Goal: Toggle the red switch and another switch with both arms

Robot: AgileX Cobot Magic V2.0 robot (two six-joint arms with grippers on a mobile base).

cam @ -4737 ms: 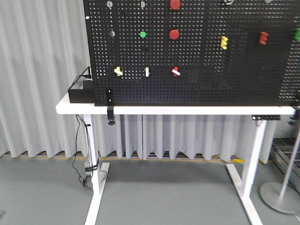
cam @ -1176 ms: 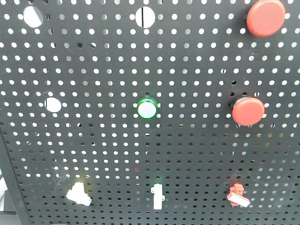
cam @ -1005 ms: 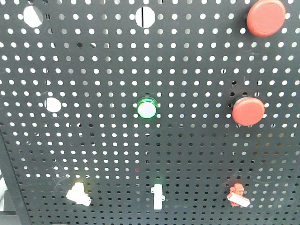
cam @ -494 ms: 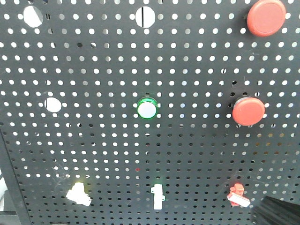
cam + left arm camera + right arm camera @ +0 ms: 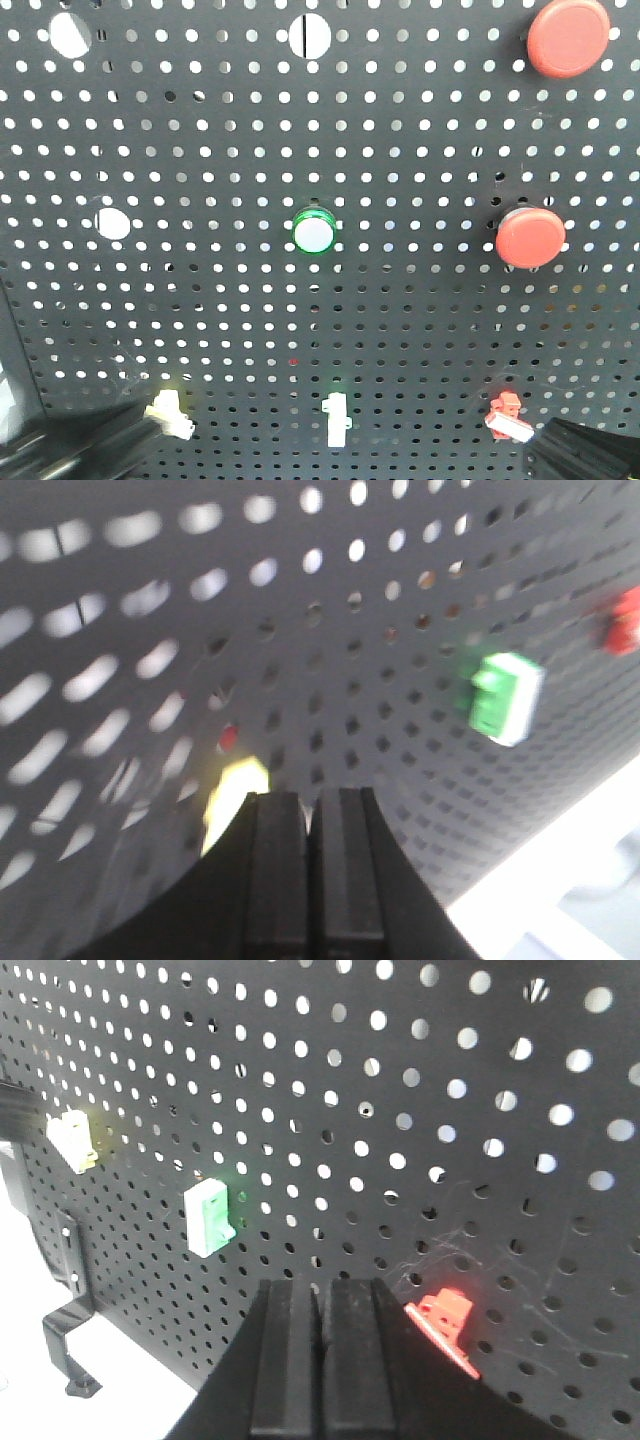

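Inventory as I see it from my station:

1. Black perforated pegboard panel (image 5: 200, 300), upright, fills my front view.
2. Small red toggle switch with a white lever tip (image 5: 507, 418): bottom row, right end, below the lower big round red push button (image 5: 529, 237). Its lever slants down to the right.
3. Small pale yellow-white toggle switch (image 5: 168, 415): bottom row, left end.
4. Straight white toggle with a green base (image 5: 337, 420): bottom row, between items 2 and 3.
5. Round white button with a green ring (image 5: 314, 232): mid-panel, above item 4.
6. Right gripper (image 5: 322, 1290), black: jaws clenched, fingers pressed flat together with nothing between them. Its tip sits just beside the red switch, on that switch's left in my wrist view. I cannot tell whether they touch.
7. Left gripper (image 5: 310, 802), black: jaws likewise clenched on nothing. Its tip sits just in front of the pale switch, partly covering it; I cannot tell whether they touch.
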